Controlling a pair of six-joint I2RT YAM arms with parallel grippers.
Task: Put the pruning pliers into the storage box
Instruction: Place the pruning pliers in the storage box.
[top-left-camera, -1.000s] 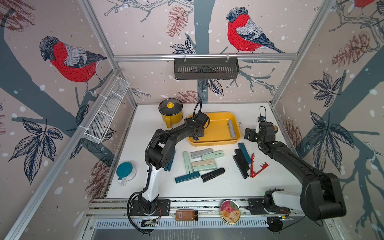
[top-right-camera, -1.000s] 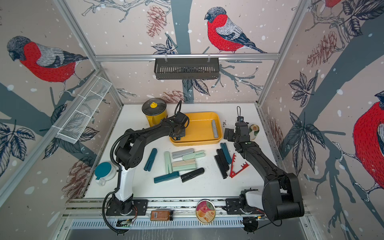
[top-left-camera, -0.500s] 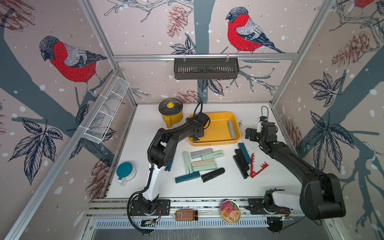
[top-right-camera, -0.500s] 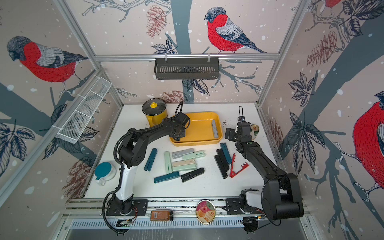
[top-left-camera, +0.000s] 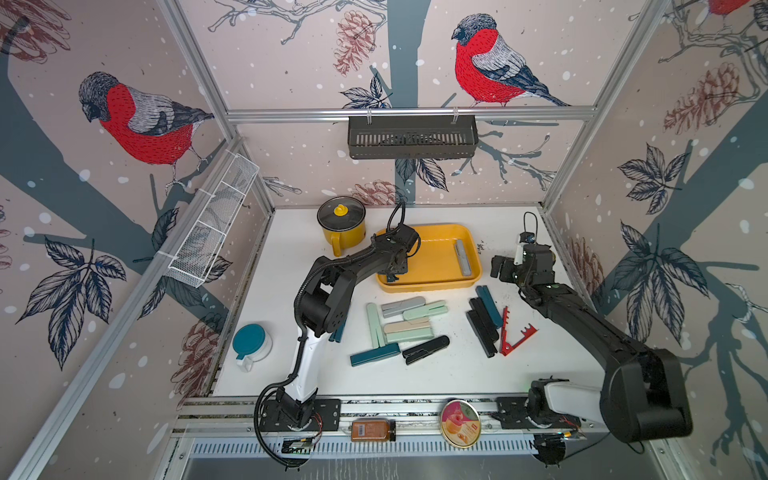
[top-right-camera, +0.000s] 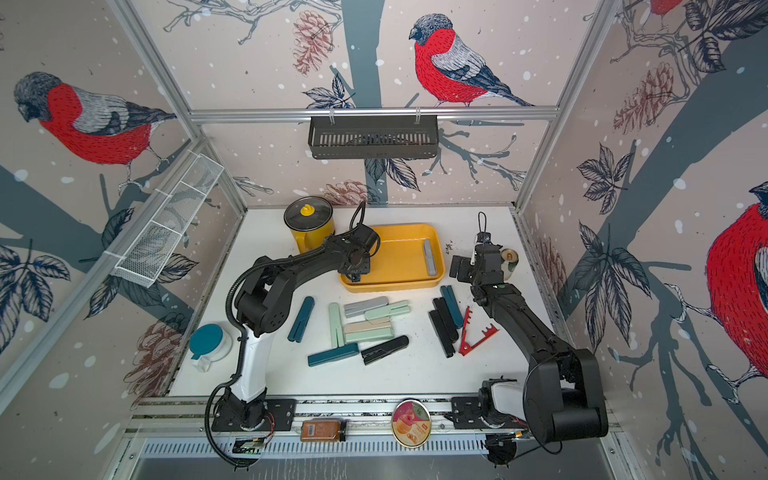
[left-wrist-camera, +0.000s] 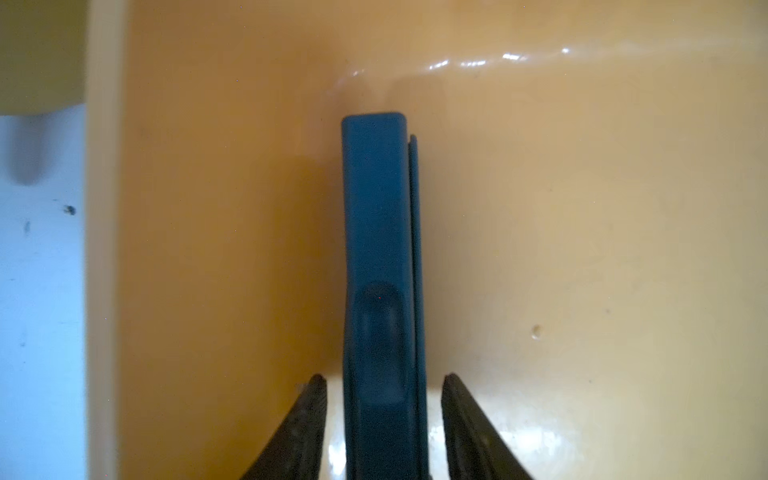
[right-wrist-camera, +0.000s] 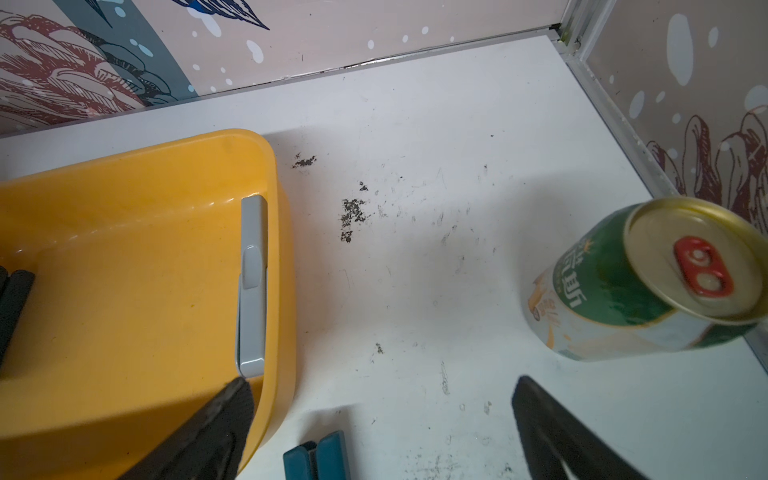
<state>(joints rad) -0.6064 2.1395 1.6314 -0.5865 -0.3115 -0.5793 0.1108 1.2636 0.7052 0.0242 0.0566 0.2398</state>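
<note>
Plainly, the step in hand is the setting-down of one pair; at the left of the bench (top-left-camera: 449, 376) a teal-lidded jug (top-left-camera: 249, 343) and a yellow pot (top-left-camera: 341, 226) stand apart from the work; next comes the left tool (top-left-camera: 394, 272), reaching down into the near left corner of the yellow tray (top-left-camera: 432, 286); its wrist view shows the teal pliers (left-wrist-camera: 376, 232) lying on the tray floor between the jaws, with a clear gap at each side, so the tool is released and grips nothing; the grey pliers (top-left-camera: 462, 257) lie along the tray's right wall, which makes two inside as far as I can see; on the bench in front of the tray lie a lone teal pair (top-right-camera: 302, 318) by the left arm, a loose cluster of mint, grey and beige pairs (top-left-camera: 409, 318), then another teal pair (top-left-camera: 374, 356) and a black pair (top-left-camera: 426, 350); further right sits a bundle of black and teal pairs (top-left-camera: 482, 320) with the red toothed pair (top-left-camera: 513, 334) just beside it; at the far right the right tool (right-wrist-camera: 382, 380) hovers over bare bench between the tray and a drink can (right-wrist-camera: 648, 282), jaws spread wide and empty; most of the job looks undone; the next move calls for the left tool to rise straight clear of the rim without nudging the teal pliers, then reach for a pair on the bench.
</note>
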